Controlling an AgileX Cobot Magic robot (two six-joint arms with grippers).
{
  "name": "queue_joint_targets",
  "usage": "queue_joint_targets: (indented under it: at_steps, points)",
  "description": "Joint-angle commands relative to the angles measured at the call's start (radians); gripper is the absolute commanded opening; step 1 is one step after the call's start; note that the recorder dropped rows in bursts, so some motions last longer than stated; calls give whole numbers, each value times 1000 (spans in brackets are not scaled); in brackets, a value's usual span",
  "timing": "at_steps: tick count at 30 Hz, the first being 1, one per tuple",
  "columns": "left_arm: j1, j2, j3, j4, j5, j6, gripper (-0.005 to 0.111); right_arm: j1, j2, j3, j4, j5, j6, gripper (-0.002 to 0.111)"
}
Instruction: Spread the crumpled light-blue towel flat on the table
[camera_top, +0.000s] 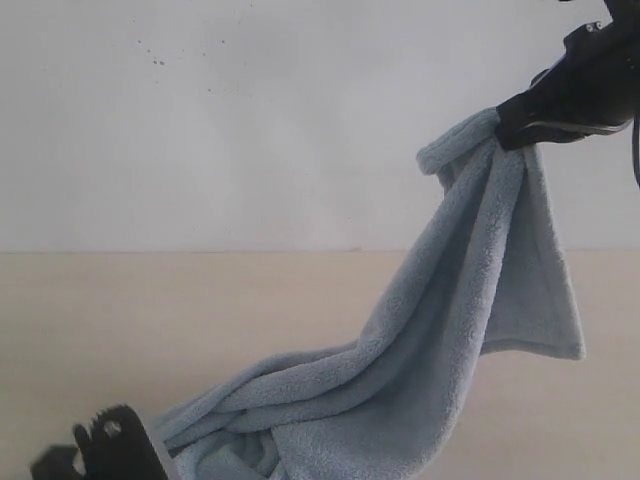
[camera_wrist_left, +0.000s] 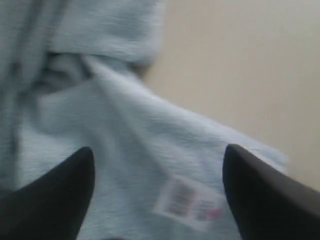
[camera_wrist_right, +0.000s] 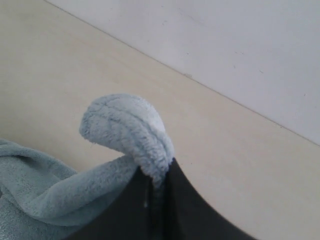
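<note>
Clamping a bunched corner of the towel (camera_wrist_right: 125, 120), the right pincer (camera_wrist_right: 157, 185) has its jaws closed tight on the fabric, and a fleecy loop curls up past the tips. The exterior view adds what that wrist view cannot. The pincer sits high in front of the wall (camera_top: 250, 120), and the towel hangs from it in a long twisted drape down to the table (camera_top: 150, 320). The towel's lower end lies crumpled there, just beside the left pincer (camera_top: 110, 445). Only the left wrist view shows that pincer's jaws spread wide apart, gripping nothing. Beneath them it shows blurred towel and a white label (camera_wrist_left: 192, 202).
</note>
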Motion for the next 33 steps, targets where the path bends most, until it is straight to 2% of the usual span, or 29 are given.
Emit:
queue_joint_targets:
  at_steps: [1, 4, 6, 9, 14, 18, 28, 30, 33]
  points:
    - [0, -43, -15, -3, -389, 123, 59, 0, -12, 1, 11, 1, -4, 0]
    - [48, -41, -17, -3, -604, 185, 48, 0, -12, 1, 11, 1, -4, 0]
    - [115, -39, -17, -3, -624, 201, 43, 0, -12, 1, 16, 1, -6, 0]
    - [223, -39, -17, -3, -497, 164, 39, 0, -12, 1, 35, 4, -18, 0]
    - [335, -38, -8, -3, -341, 47, 44, 0, -12, 1, 39, 13, -20, 0]
    - [388, -38, 28, -3, -225, -63, 53, 0, -12, 1, 48, 13, -25, 0]
    - [518, -38, 54, -3, -82, -153, 53, 0, -12, 1, 67, 7, -37, 0]
    - [539, -49, 52, -3, -69, -213, 53, 0, -12, 1, 82, 7, -49, 0]
    - [563, -90, 48, -3, 27, -373, 53, 0, -12, 1, 85, 2, -54, 0]
